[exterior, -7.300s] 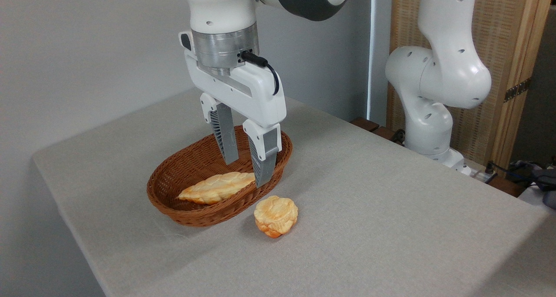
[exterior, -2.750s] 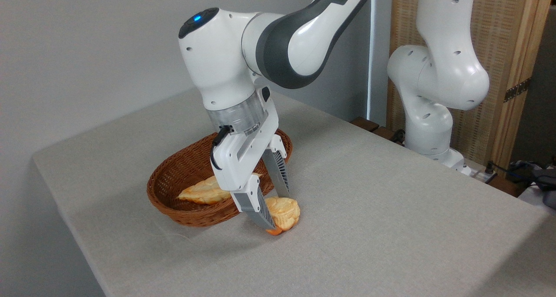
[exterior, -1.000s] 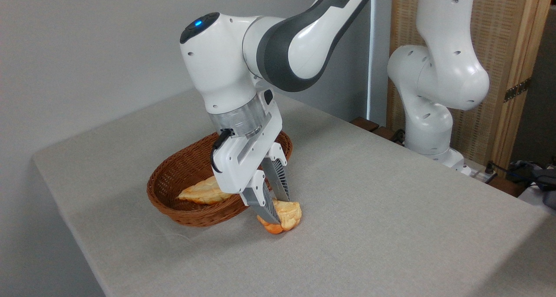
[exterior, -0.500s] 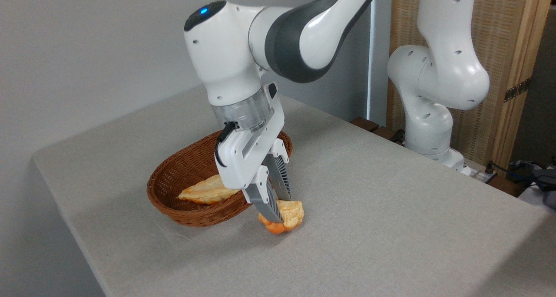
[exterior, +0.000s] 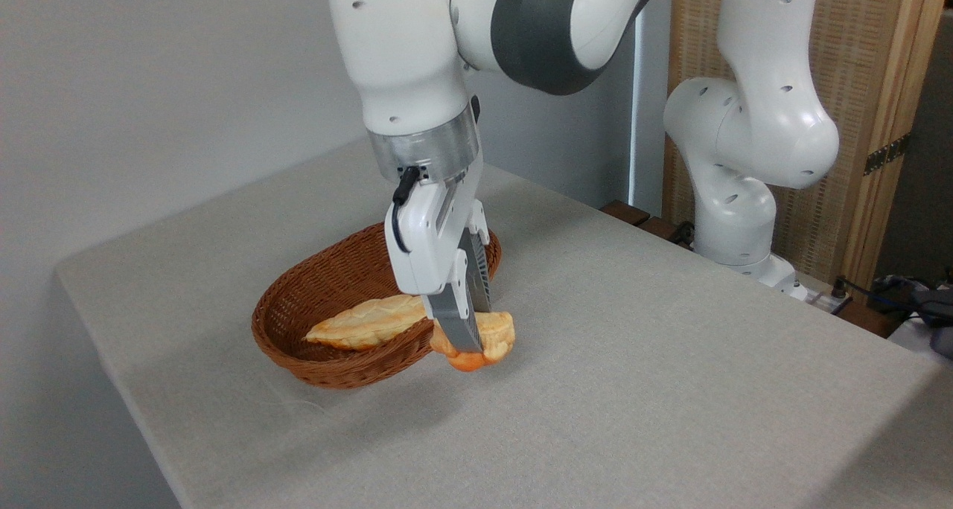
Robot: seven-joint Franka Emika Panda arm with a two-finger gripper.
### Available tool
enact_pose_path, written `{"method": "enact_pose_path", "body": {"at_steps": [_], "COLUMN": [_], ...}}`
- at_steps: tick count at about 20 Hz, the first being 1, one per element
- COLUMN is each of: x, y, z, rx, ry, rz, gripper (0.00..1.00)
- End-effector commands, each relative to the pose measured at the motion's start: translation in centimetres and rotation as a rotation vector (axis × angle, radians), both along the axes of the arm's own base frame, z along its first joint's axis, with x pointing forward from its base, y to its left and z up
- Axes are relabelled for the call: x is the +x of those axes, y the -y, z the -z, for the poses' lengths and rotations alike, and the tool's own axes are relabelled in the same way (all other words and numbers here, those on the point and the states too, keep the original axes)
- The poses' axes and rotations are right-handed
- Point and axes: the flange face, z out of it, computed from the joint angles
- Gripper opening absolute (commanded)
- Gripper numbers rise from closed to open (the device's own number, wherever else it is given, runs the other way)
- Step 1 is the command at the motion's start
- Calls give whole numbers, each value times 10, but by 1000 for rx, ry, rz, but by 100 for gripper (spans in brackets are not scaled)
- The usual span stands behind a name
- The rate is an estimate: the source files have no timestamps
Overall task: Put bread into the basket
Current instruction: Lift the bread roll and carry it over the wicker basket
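The fixed camera looks down across one table (exterior: 633, 390) covered in grey cloth, with a plain grey wall behind it on the left. Going from the left, the first thing on the cloth is one oval brown wicker basket (exterior: 294, 323), shallow and open at the top. Inside it lies one long pointed braided loaf (exterior: 365, 323), its pale tip pointing left and its right end reaching toward the basket's near right rim.

Just right of that rim is the bread (exterior: 491, 338), one small round golden bun with an orange-brown base. It is clear of the cloth, tilted, with its orange underside turned down and toward the camera, and it hangs beside the outer edge of the basket rather than over its hollow; a soft shadow lies on the cloth beneath it. So there are two pieces of bread in all: one in the basket, one in the air.

The gripper (exterior: 470, 332) has its two grey ribbed fingers (exterior: 456, 323) pinching the bun from either side, the nearer finger crossing the bun's front and the farther one partly hidden behind it. The white gripper body rises from there to a metal wrist ring and a black cable plug.

Further right, one white arm (exterior: 744, 122) stands at the table's far edge. Behind it is a wooden-framed woven screen (exterior: 871, 85), and some dark cables (exterior: 893, 289) lie at the right edge.
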Motion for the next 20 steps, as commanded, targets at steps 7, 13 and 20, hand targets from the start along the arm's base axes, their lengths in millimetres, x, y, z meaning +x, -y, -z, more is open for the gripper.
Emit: {"method": "enact_pose_path", "body": {"at_steps": [7, 13, 20], "x": [-2, -3, 2], "y": [59, 95, 121], "z": [-26, -28, -38], "rx": [-45, -60, -106], "ry": [0, 3, 31], "rz": [-478, -588, -767], "gripper": [54, 55, 76]}}
